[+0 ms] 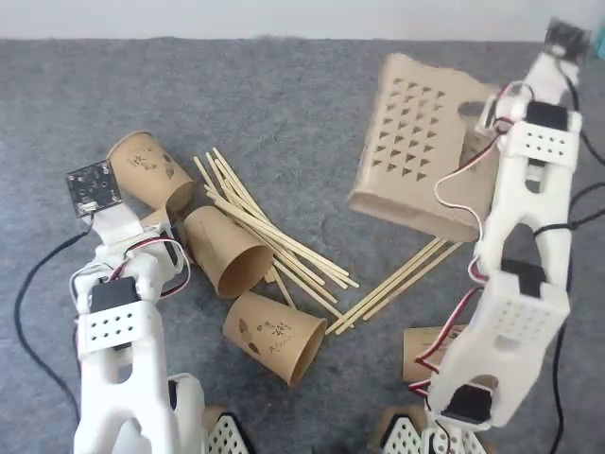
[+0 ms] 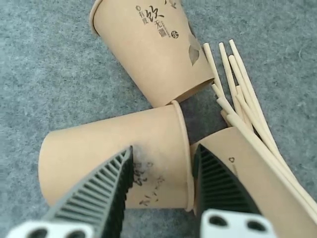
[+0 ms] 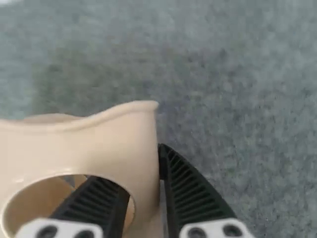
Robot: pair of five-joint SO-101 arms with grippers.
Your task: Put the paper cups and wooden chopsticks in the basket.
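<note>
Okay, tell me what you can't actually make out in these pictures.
- High view: the paper cup by the base of the right arm is half hidden behind that arm.
- High view: the perforated wall of the basket hides its inside, so its contents cannot be told.
- Left wrist view: the left gripper covers part of the lying cup; contact cannot be told.

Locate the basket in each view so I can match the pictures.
High view: the basket sits upper right, tipped on its side.
Right wrist view: its pale wall, with the handle hole, stands between the right arm's fingers.
Left wrist view: faces the cups and chopsticks instead.
Shared landmark: the grey mat under everything.
</note>
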